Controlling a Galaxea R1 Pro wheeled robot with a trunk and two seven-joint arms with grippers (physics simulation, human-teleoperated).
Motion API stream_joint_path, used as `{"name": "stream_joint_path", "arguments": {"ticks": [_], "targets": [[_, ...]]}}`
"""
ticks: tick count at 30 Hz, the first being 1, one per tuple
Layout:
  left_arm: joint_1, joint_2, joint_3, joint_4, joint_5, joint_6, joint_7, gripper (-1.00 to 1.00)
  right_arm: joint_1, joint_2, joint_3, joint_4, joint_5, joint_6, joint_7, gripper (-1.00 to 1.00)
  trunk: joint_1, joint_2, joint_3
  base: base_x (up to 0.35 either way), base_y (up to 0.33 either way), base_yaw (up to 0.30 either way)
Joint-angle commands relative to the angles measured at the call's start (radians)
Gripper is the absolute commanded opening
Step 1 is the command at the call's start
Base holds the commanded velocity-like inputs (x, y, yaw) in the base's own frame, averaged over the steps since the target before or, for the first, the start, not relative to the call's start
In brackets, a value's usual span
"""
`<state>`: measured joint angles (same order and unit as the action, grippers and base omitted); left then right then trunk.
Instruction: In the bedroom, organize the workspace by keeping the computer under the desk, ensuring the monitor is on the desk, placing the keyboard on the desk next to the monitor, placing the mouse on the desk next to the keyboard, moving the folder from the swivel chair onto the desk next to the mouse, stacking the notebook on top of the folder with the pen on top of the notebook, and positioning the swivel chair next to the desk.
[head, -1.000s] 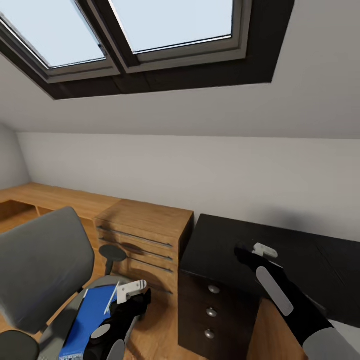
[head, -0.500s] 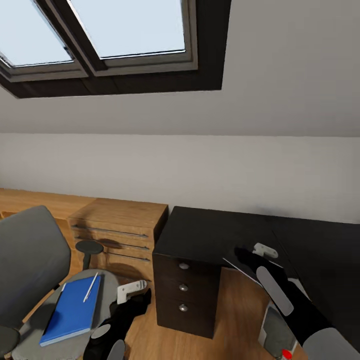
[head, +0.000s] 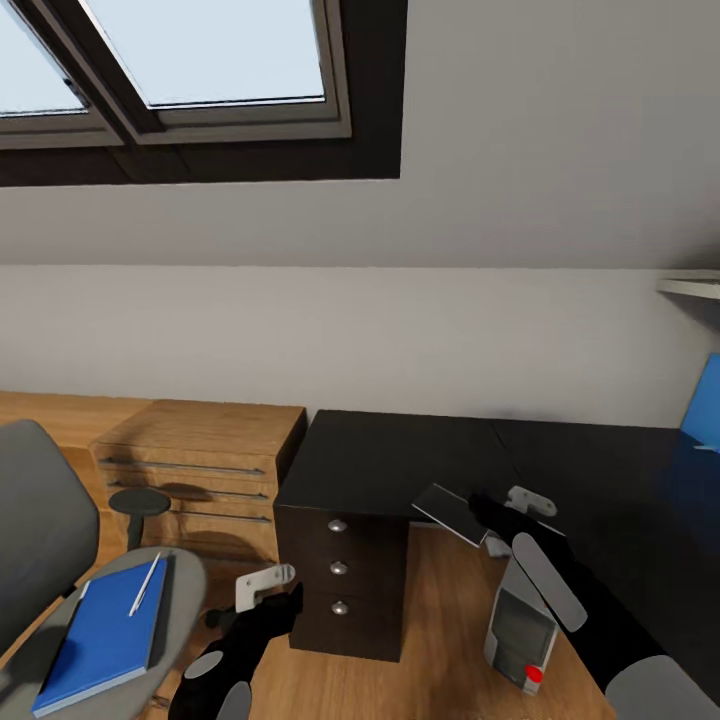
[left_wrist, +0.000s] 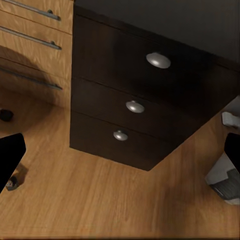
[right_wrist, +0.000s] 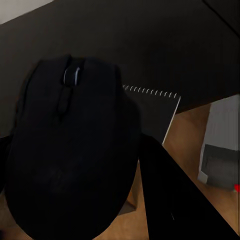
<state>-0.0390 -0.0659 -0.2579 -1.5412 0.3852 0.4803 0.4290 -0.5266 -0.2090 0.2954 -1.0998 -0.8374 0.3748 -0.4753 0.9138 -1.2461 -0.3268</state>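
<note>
Nearest in the right wrist view, a black mouse (right_wrist: 75, 150) with a grey scroll wheel sits clasped in the right hand (head: 520, 505), its rounded body bulking large before the camera. Just beyond it a dark spiral-bound notebook (right_wrist: 152, 112) lies half over the edge of the desk (head: 400, 465), its wire binding showing as a pale toothed line; from the head camera the notebook (head: 450, 513) is a tilted dark slab at the desk's inner corner. Below it on the wooden floor (head: 440, 620) stands the computer (head: 520, 625), a light grey tower with a darker front panel and a red dot low on it.

The left hand (head: 265, 585) hovers low over the floor, its black fingers apart and holding nothing. To its left the grey swivel chair (head: 40, 530) carries a blue folder (head: 105, 635) on its seat, with the thin white pen (head: 145, 585) lying on the folder.

Further back, the desk's black three-drawer unit (left_wrist: 135, 105) shows three round metal knobs. Beside it stands a light wooden dresser (head: 195, 455). A skylight (head: 190, 70) is set in the sloped ceiling.
</note>
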Motion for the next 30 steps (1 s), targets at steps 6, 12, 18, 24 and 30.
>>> {"name": "stream_joint_path", "arguments": {"ticks": [6, 12, 18, 24, 30], "targets": [[-0.001, 0.000, -0.001, 0.000, 0.012, 0.003, 0.008, 1.00, -0.001, -0.003, 0.000, 0.000, -0.009, -0.007, -0.079, -1.00, 0.000, -0.001, -0.001, 0.000, 0.000, -0.030], [-0.001, 0.000, -0.003, 0.001, 0.018, 0.004, 0.008, 1.00, -0.001, -0.003, -0.057, 0.017, -0.008, -0.014, -0.109, -1.00, 0.000, -0.001, 0.004, 0.000, 0.000, -0.210], [-0.001, 0.000, -0.003, 0.005, 0.018, 0.004, 0.008, 1.00, -0.001, -0.002, -0.075, 0.065, -0.006, -0.024, -0.110, -1.00, 0.000, -0.001, 0.009, 0.000, 0.000, -0.226], [-0.001, 0.000, -0.003, 0.010, 0.018, 0.004, 0.008, 1.00, -0.001, -0.002, -0.090, 0.087, -0.005, -0.037, -0.109, -1.00, 0.000, -0.001, 0.013, 0.000, 0.000, -0.228], [-0.001, 0.001, -0.001, 0.013, 0.018, 0.003, 0.009, 1.00, -0.002, -0.009, -0.115, 0.172, 0.005, -0.109, -0.108, -1.00, 0.000, -0.001, 0.018, 0.000, 0.000, -0.230]]}}
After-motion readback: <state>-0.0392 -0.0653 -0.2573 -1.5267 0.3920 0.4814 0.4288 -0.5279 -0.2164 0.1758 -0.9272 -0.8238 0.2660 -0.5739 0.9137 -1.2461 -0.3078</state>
